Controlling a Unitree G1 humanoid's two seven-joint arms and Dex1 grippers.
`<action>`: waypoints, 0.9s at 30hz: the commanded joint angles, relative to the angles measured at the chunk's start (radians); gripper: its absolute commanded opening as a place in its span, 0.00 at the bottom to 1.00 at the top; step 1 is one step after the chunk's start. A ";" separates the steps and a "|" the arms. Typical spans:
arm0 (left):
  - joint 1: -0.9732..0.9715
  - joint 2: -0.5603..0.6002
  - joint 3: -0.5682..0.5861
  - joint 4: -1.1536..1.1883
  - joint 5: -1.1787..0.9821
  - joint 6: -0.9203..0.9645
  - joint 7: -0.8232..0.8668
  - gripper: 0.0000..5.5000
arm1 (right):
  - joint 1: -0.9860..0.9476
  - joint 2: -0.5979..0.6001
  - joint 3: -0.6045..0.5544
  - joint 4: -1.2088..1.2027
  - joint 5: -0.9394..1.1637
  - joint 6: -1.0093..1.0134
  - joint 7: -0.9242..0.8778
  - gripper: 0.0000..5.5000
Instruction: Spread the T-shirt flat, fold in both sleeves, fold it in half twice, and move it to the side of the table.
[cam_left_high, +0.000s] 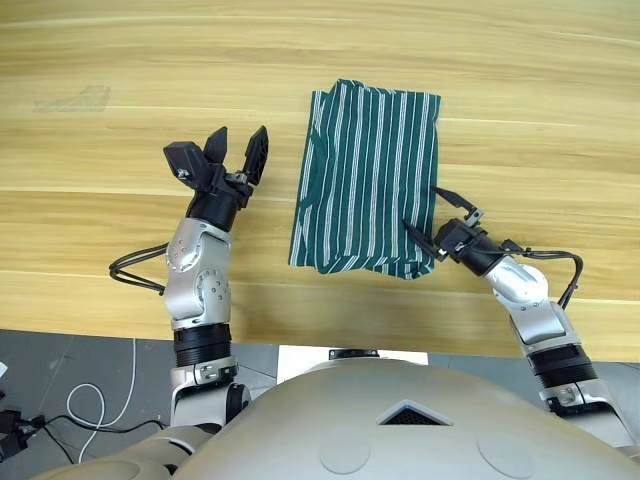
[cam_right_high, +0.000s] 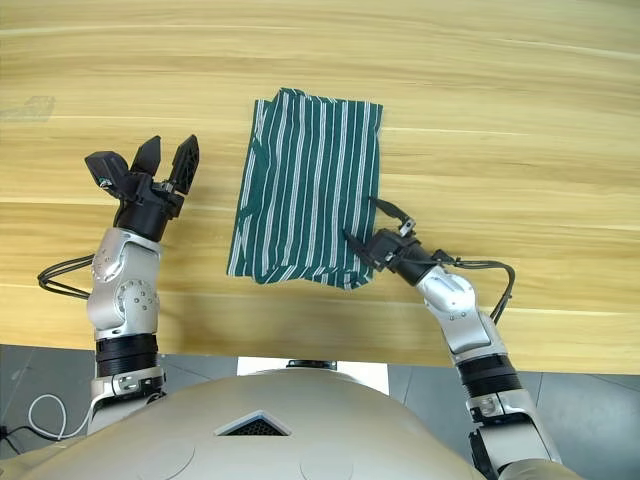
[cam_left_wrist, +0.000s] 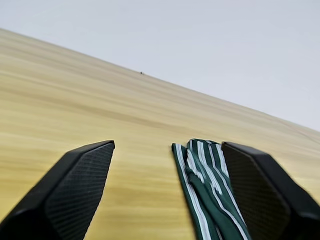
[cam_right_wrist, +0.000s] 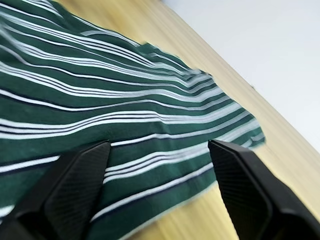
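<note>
A green T-shirt (cam_left_high: 368, 178) with white stripes lies folded into a narrow rectangle on the wooden table (cam_left_high: 120, 60). My right gripper (cam_left_high: 432, 220) is open at the shirt's near right corner, one finger over the cloth edge and one beside it; its wrist view looks across the striped cloth (cam_right_wrist: 100, 105). My left gripper (cam_left_high: 236, 152) stands open to the left of the shirt, a short gap away, with nothing between its fingers. In the left wrist view the shirt's edge (cam_left_wrist: 205, 190) lies just inside one finger.
The table's near edge (cam_left_high: 300, 335) runs beneath both arms. Bare wood stretches to the left, right and far side of the shirt. Cables (cam_left_high: 135, 268) loop off my left arm near the edge.
</note>
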 joint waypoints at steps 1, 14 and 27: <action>-0.025 0.006 0.007 0.034 0.014 -0.018 -0.006 0.72 | 0.007 -0.028 -0.022 -0.087 0.025 0.005 0.028 0.66; -0.049 0.007 0.003 0.070 0.011 -0.029 -0.017 0.72 | 0.098 -0.040 -0.009 -0.086 0.066 -0.057 0.057 0.66; -0.183 0.032 0.015 0.164 0.028 -0.048 -0.017 0.72 | 0.011 -0.032 0.083 0.243 -0.185 -0.149 -0.110 0.66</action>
